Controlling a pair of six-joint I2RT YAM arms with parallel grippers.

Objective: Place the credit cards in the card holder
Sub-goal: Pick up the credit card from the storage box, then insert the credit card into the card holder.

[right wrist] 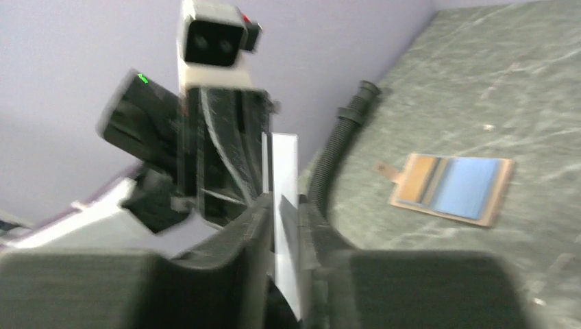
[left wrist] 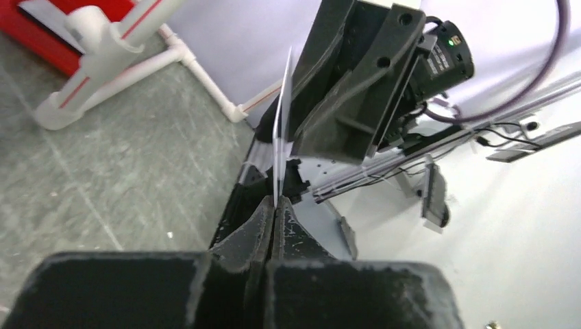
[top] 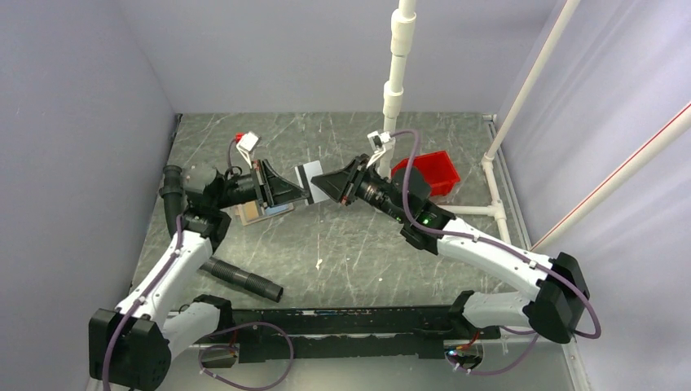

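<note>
One pale credit card (top: 310, 177) is held in the air between my two grippers, which face each other above the table's middle. My left gripper (top: 302, 195) is shut on one edge of it; in the left wrist view the card (left wrist: 281, 116) stands edge-on from the closed jaws (left wrist: 276, 200). My right gripper (top: 321, 186) is opening around the other end; the card (right wrist: 286, 161) sits deep between its fingers (right wrist: 283, 205). The tan card holder (top: 259, 212) lies open on the table under my left gripper, its bluish inside up (right wrist: 449, 188). Another pale card shows in the red tray.
A red tray (top: 432, 173) stands at the back right beside a white pipe stand (top: 395, 81). A black corrugated hose (top: 240, 279) lies at the front left. Purple walls close in the table on three sides.
</note>
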